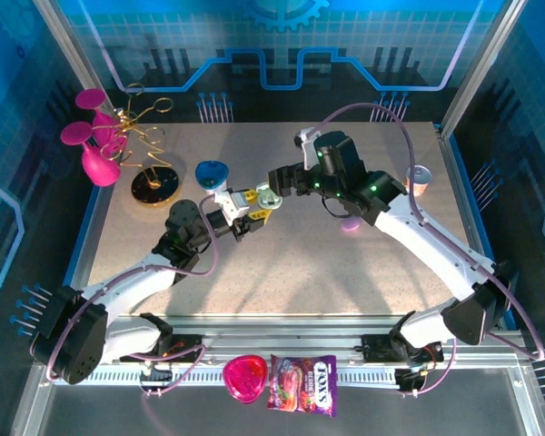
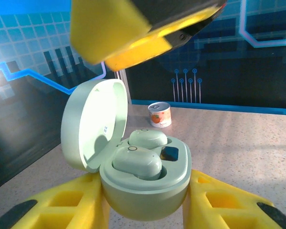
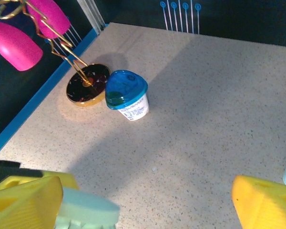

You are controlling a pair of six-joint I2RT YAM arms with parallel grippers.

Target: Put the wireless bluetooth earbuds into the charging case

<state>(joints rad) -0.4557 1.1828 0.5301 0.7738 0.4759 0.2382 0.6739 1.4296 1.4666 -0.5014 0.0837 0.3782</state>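
My left gripper [image 2: 145, 202] is shut on a mint green charging case [image 2: 148, 191], held above the table's middle with its lid [image 2: 93, 124] swung open to the left. Two mint earbuds [image 2: 137, 162] sit one behind the other in the case's wells, the far earbud [image 2: 148, 138] next to a small dark window. My right gripper [image 3: 143, 205] hangs open just above the case with nothing between its fingers; one of its yellow fingers [image 2: 128, 33] shows over the lid. From above, the case [image 1: 269, 198] lies between the left gripper [image 1: 254, 207] and the right gripper [image 1: 277, 186].
A blue-lidded cup [image 1: 212, 173] and a gold disc stand [image 1: 156, 184] with pink ornaments [image 1: 95, 136] stand at the back left. A lilac case [image 1: 350, 223] lies under the right arm, a small tin can at the right. A pink case [image 1: 243, 377] and a candy bag [image 1: 302, 384] lie at the near rail.
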